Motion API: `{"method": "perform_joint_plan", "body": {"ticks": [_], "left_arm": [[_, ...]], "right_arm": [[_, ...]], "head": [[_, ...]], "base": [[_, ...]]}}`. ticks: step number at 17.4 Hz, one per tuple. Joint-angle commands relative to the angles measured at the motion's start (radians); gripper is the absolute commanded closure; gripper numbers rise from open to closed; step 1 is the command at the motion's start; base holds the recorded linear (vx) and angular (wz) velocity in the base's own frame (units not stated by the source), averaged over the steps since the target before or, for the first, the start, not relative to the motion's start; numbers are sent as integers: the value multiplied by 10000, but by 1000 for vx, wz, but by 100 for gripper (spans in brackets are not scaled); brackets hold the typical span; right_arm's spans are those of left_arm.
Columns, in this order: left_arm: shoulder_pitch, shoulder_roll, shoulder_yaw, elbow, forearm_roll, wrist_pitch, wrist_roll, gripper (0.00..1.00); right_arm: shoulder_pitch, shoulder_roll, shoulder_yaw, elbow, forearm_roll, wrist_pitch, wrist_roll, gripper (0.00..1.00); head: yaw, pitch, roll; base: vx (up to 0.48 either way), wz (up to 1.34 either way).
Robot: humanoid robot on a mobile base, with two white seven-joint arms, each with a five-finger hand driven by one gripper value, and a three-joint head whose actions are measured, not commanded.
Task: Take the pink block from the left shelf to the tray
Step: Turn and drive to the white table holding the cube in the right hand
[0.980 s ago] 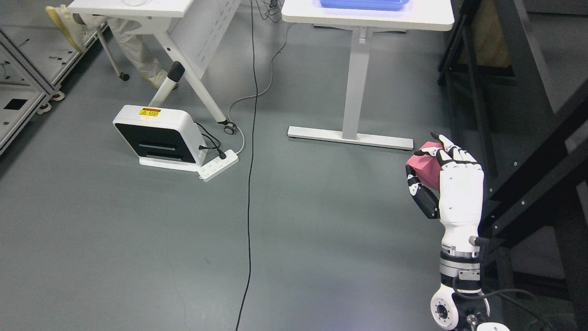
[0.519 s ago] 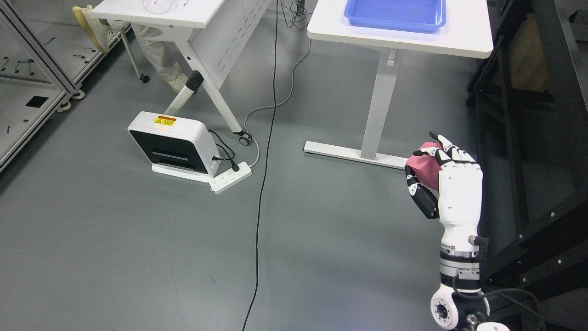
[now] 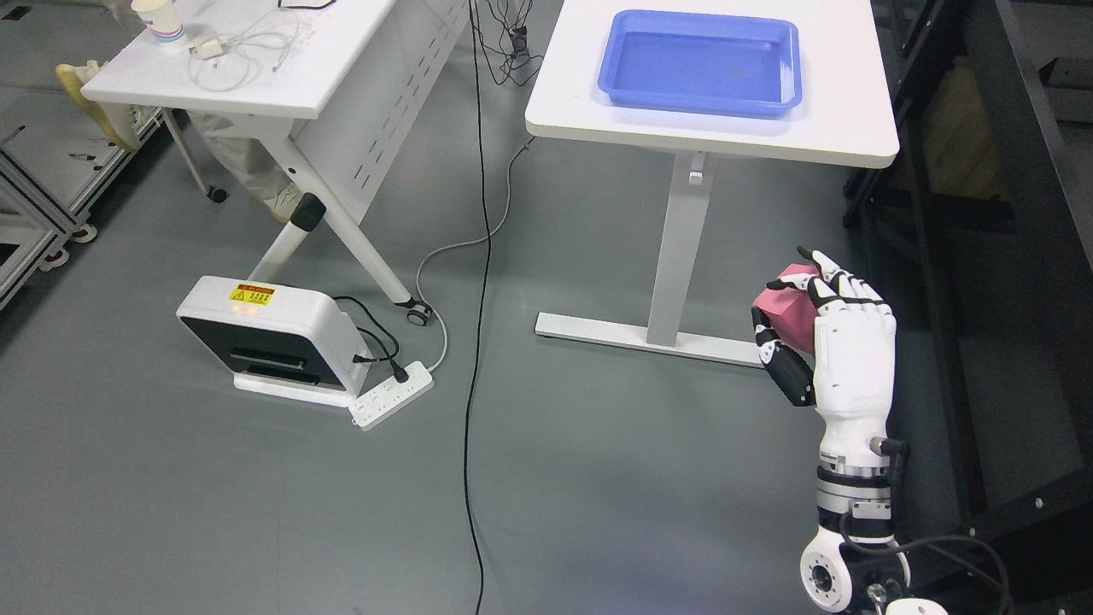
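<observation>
With the block (image 3: 784,309) clamped in my right hand (image 3: 824,337) high over the floor, I'm mid-carry; next I must move it forward over the tabletop (image 3: 854,111) to the tray (image 3: 792,81).

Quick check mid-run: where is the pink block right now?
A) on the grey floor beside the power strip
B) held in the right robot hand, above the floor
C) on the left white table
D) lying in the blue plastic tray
B: the pink block sits gripped in the right robot hand over the grey floor, while the blue plastic tray on the white table holds nothing.
</observation>
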Motion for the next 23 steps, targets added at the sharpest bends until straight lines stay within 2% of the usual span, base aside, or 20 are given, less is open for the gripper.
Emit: {"method": "perform_joint_plan", "body": {"ticks": [1, 18, 23], "left_arm": [[-322, 175, 0, -175, -15, -7, 8, 0], [-322, 175, 0, -175, 0, -7, 8, 0], [-322, 175, 0, -175, 0, -7, 8, 0]], "right_arm": [[-5, -291, 0, 5, 0, -2, 4, 97], [-5, -291, 31, 36, 0, -2, 96, 97], [-21, -307, 429, 97, 0, 29, 371, 97]], "head": [[0, 0, 0], [0, 0, 0], [0, 0, 0]], "base": [[400, -60], [378, 25], [312, 30]]}}
